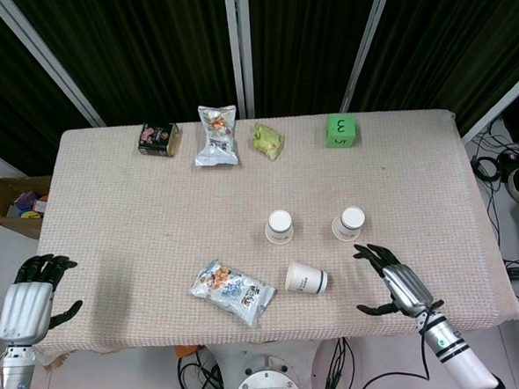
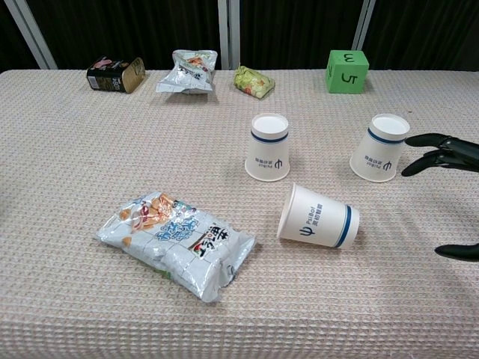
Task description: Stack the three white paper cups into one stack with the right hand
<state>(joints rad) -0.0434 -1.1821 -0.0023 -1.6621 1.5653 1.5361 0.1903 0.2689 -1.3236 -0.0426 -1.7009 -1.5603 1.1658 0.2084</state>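
Observation:
Three white paper cups with blue bands are on the table. Two stand upside down: one in the middle (image 1: 279,227) (image 2: 269,147) and one to its right (image 1: 349,223) (image 2: 381,148). The third cup (image 1: 306,278) (image 2: 319,218) lies on its side in front of them, its mouth toward the snack bag. My right hand (image 1: 394,281) (image 2: 446,161) hovers open over the front right of the table, fingers spread, just right of the lying cup and below the right upright cup, touching neither. My left hand (image 1: 32,295) is open off the table's left front corner.
A snack bag (image 1: 233,292) (image 2: 177,241) lies left of the lying cup. Along the far edge sit a dark tin (image 1: 158,139), a silver snack bag (image 1: 216,136), a green packet (image 1: 268,140) and a green cube (image 1: 340,130). A cardboard box (image 1: 13,203) stands on the floor at left.

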